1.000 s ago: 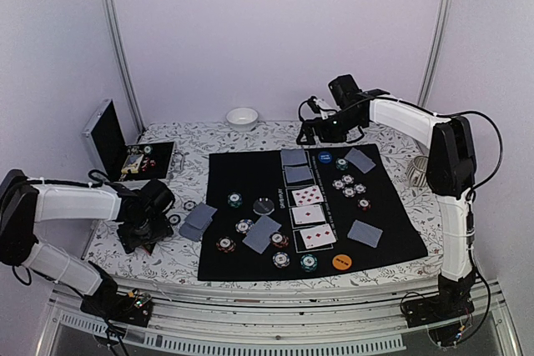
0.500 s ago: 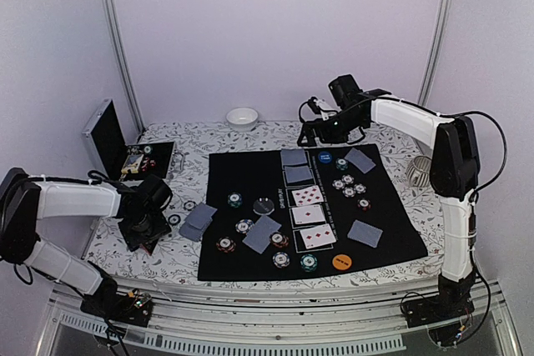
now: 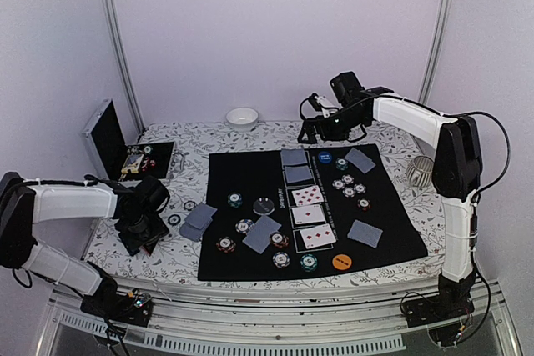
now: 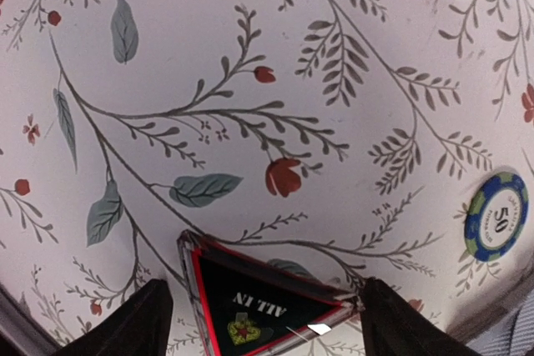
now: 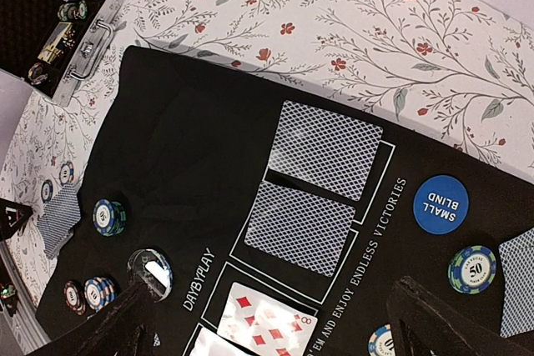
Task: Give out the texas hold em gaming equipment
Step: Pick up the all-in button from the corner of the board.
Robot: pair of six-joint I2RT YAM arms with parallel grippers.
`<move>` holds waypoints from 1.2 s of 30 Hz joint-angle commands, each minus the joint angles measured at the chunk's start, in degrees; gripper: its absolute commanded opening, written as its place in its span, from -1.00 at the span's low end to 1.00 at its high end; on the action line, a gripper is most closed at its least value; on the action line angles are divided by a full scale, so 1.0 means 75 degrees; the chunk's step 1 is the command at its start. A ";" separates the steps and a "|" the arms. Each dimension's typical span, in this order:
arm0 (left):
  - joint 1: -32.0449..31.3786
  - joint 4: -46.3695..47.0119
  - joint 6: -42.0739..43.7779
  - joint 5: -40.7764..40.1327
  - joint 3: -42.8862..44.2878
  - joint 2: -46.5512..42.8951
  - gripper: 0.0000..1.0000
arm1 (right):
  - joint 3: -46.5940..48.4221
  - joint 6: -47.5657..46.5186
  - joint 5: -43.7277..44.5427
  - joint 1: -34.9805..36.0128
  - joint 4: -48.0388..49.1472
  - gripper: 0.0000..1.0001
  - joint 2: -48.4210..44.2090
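Low over the floral tablecloth (image 4: 250, 56) at the near left with the left gripper (image 3: 139, 231), bracketing the black-red ALL IN triangle marker (image 4: 267, 302), fingers touching or just beside its corners; cannot tell whether actually clamped. Holding the right gripper (image 5: 275, 314) spread wide and empty above the far edge of the black mat (image 5: 183, 122). Likely trouble: pinching only the pointed corners, so twisting or popping the triangle free on lifting. Also possible: snagging the cloth, or nudging the blue chip (image 4: 497, 216) near on the right.
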 commanded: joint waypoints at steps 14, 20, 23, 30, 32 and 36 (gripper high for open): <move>0.0201 0.0231 0.0041 0.1174 -0.0458 0.0399 -0.06 | -0.0070 -0.0010 0.0094 0.0065 0.0007 0.98 -0.0486; 0.0197 -0.0003 0.0128 0.0833 -0.0159 -0.0015 -0.30 | -0.0034 0.0006 0.0088 0.0067 -0.0015 0.98 -0.0538; 0.0170 -0.0046 0.0513 0.0439 0.0193 -0.0267 -0.41 | -0.0046 0.0028 0.0054 0.0068 -0.0013 0.98 -0.0587; -0.0160 -0.0141 0.1669 -0.0580 0.1451 -0.0025 -0.47 | -0.0232 0.0060 0.0092 0.0061 0.0051 0.98 -0.0860; -0.0313 0.0132 0.2149 -0.0672 0.1881 0.0208 -0.47 | -0.0304 0.0063 0.0108 0.0065 0.0080 0.98 -0.0943; -0.0532 0.1220 0.3696 -0.0240 0.2794 0.1111 -0.47 | -0.0497 0.0086 0.0123 0.0065 0.0172 0.98 -0.1096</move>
